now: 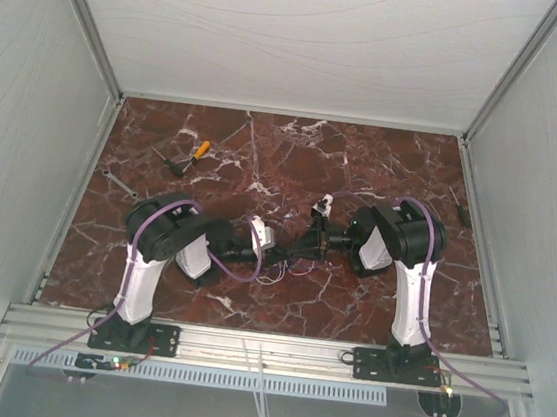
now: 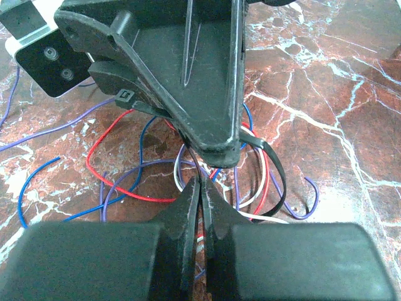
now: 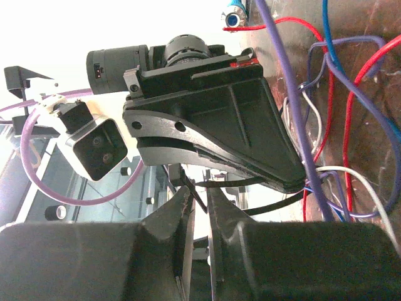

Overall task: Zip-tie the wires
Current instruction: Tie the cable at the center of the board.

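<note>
The wires [image 1: 273, 273] are thin red, blue, purple and white strands lying in loose loops on the dark red marble table [image 1: 385, 160], between the two arms. My left gripper [image 2: 202, 183] is shut, and the wires [image 3: 291, 94] bunch out of its tip [image 3: 299, 180]. A black zip tie [image 2: 279, 175] loops round the bundle, its head [image 2: 125, 97] beside my right gripper [image 2: 219, 153]. The right gripper [image 3: 200, 191] faces the left one [image 1: 281, 259] tip to tip. Its jaws stand narrowly apart, with the tie's thin tail lying in the gap.
An orange-handled tool [image 1: 199, 149] lies at the back left, and a small metal wrench [image 1: 120, 184] near the left wall. White enclosure walls close in three sides. An aluminium rail [image 1: 263, 348] runs along the near edge by the arm bases.
</note>
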